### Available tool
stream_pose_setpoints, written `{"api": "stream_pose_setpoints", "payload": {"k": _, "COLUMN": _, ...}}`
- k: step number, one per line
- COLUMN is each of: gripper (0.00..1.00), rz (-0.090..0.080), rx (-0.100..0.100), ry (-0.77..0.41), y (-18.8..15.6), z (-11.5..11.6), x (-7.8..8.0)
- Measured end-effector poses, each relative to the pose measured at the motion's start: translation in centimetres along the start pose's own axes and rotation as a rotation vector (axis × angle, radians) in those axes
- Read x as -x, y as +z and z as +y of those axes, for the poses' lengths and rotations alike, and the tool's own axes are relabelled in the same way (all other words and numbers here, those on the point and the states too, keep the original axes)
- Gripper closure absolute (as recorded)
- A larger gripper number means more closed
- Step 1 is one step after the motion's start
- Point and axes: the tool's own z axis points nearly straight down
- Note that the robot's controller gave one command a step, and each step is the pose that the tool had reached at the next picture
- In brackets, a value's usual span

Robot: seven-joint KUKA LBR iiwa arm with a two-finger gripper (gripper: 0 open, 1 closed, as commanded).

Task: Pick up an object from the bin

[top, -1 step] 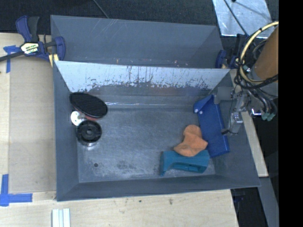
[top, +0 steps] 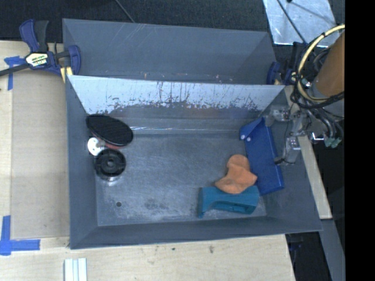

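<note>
My gripper (top: 292,144) hangs at the bin's right wall, just above the slope. Right beside it on the left lies a dark blue flat piece (top: 263,157), leaning lengthwise against that wall. An orange lump (top: 236,175) rests against the blue piece's lower left. Under the lump lies a teal block (top: 228,201) near the front wall. I see nothing held in the gripper.
At the bin's left end lie a black oval thing (top: 109,130), a small white round part (top: 94,146) and a black round disc (top: 110,163). The arm with its cables and orange cover stands over the right rim.
</note>
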Motion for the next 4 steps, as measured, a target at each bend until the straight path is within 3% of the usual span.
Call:
{"api": "stream_pose_setpoints", "payload": {"k": 2, "gripper": 0.0, "rz": -0.005, "rx": -0.001, "ry": -0.093, "y": 11.9, "z": 2.9, "x": -2.6}}
{"api": "stream_pose_setpoints", "payload": {"k": 3, "gripper": 1.0, "rz": -0.002, "rx": 0.0, "ry": -0.103, "y": 12.5, "z": 3.1, "x": -2.7}}
{"api": "stream_pose_setpoints", "payload": {"k": 4, "gripper": 1.0, "rz": -0.002, "rx": 0.0, "ry": -0.104, "y": 12.5, "z": 3.1, "x": -2.7}}
